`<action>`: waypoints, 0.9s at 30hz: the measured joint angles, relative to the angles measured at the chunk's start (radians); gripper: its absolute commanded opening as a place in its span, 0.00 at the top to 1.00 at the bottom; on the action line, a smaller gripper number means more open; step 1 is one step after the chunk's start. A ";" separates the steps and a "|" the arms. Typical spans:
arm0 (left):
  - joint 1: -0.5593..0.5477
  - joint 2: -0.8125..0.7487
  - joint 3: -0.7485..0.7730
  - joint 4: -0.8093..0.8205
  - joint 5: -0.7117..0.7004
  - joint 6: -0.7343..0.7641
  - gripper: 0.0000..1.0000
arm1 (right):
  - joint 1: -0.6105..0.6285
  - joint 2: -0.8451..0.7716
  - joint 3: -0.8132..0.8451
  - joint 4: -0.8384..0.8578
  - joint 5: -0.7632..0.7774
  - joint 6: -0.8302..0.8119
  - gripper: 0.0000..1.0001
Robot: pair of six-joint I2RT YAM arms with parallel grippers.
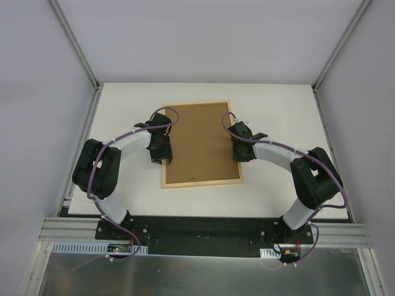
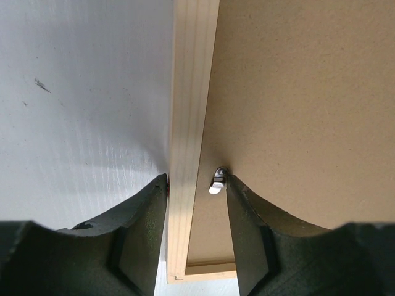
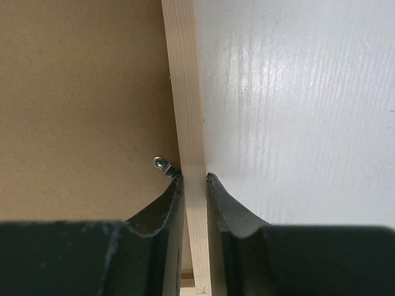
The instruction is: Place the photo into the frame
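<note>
Frame [image 1: 203, 182] lies back-up mid-picture in the top view, board [image 1: 200, 142] seated in it; photo not visible. Right gripper [image 3: 194, 176] pinches the right rail, fingers narrow. Left gripper [image 2: 196, 178] is half open astride the left rail, inner finger on the tab [image 2: 216, 184]. I'd brace with the right, turn the tab slowly and avoid lifting the frame.

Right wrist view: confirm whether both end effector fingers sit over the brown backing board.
No, they straddle the light wooden frame strip, one over the white table.

Face down, the frame [image 1: 202, 183] lies flat (brown board [image 1: 200, 145] filling it); light wood rails.
</note>
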State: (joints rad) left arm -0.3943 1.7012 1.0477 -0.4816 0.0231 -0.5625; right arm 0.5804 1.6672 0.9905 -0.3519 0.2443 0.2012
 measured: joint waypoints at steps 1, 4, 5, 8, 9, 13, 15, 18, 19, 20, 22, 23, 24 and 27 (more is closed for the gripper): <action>0.000 0.005 0.000 -0.001 0.000 0.001 0.60 | 0.000 0.000 0.000 0.000 0.000 0.000 1.00; -0.002 0.006 0.000 0.000 -0.002 0.003 0.61 | 0.000 0.000 0.000 0.000 0.000 0.000 1.00; -0.004 0.006 0.000 0.000 -0.005 0.003 0.61 | 0.000 0.000 0.000 0.000 0.000 0.000 0.99; -0.006 0.008 0.001 0.000 -0.008 0.006 0.64 | 0.000 0.000 0.000 0.000 -0.001 0.000 1.00; -0.006 0.010 0.004 -0.002 -0.008 0.007 0.65 | 0.000 0.000 0.000 0.000 -0.001 0.000 1.00; -0.006 0.014 0.011 -0.011 -0.010 0.017 0.66 | 0.000 0.000 0.000 0.000 -0.001 0.000 1.00; -0.008 0.014 0.011 -0.012 -0.009 0.022 0.67 | 0.000 0.000 0.000 0.000 -0.001 0.000 1.00; -0.013 0.014 0.011 -0.013 -0.010 0.032 0.70 | -0.001 0.000 0.000 0.000 -0.003 0.000 1.00; -0.013 0.014 0.011 -0.013 -0.010 0.033 0.71 | -0.001 0.000 0.000 0.000 -0.003 0.000 1.00; -0.013 0.014 0.011 -0.013 -0.012 0.035 0.71 | -0.001 0.000 0.000 0.000 -0.003 0.000 0.99; -0.013 0.016 0.013 -0.016 -0.020 0.040 0.78 | -0.001 0.000 0.000 0.000 -0.003 0.000 1.00; -0.013 0.019 0.016 -0.019 -0.024 0.040 0.80 | -0.001 0.000 0.000 0.000 -0.003 0.000 1.00; -0.013 0.023 0.020 -0.024 -0.027 0.042 0.83 | -0.001 0.000 0.000 0.000 -0.003 0.000 1.00; -0.013 0.032 0.033 -0.037 -0.028 0.043 0.90 | -0.002 0.000 0.000 0.000 -0.004 -0.001 1.00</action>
State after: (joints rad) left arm -0.4072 1.7336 1.0805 -0.5182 -0.0048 -0.5198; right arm 0.5785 1.6672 0.9905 -0.3515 0.2401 0.2005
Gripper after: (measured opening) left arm 0.343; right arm 0.194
